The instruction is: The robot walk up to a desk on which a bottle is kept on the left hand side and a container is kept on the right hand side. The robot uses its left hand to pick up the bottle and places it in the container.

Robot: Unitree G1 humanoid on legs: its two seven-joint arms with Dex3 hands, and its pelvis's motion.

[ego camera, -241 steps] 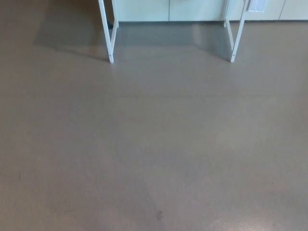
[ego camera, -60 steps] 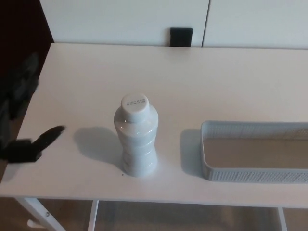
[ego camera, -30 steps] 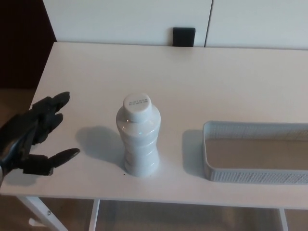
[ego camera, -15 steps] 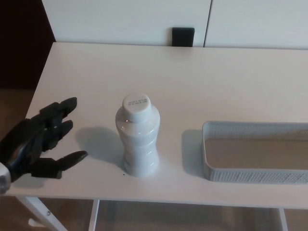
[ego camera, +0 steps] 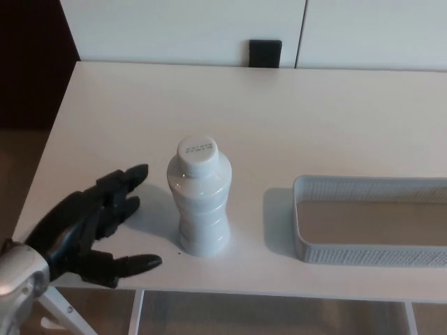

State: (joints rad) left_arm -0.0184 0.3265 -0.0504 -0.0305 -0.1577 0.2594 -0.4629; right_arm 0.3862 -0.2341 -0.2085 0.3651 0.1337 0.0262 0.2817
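A white plastic bottle (ego camera: 200, 199) with a white cap stands upright near the front of the white desk (ego camera: 265, 112). My left hand (ego camera: 94, 225) is just to its left over the desk, open, fingers spread toward the bottle and thumb low near the front edge; a small gap separates it from the bottle. A shallow white mesh container (ego camera: 370, 220) sits to the right of the bottle, running off the right edge of the picture. My right hand does not show.
White cabinet fronts (ego camera: 188, 28) stand behind the desk, with a small black square object (ego camera: 265, 53) at the desk's back edge. Dark space lies past the desk's left edge. A white desk leg (ego camera: 59, 307) shows below the front edge.
My left hand has moved right and back toward me over the desk, closing most of the gap to the bottle. The bottle and the container have not moved.
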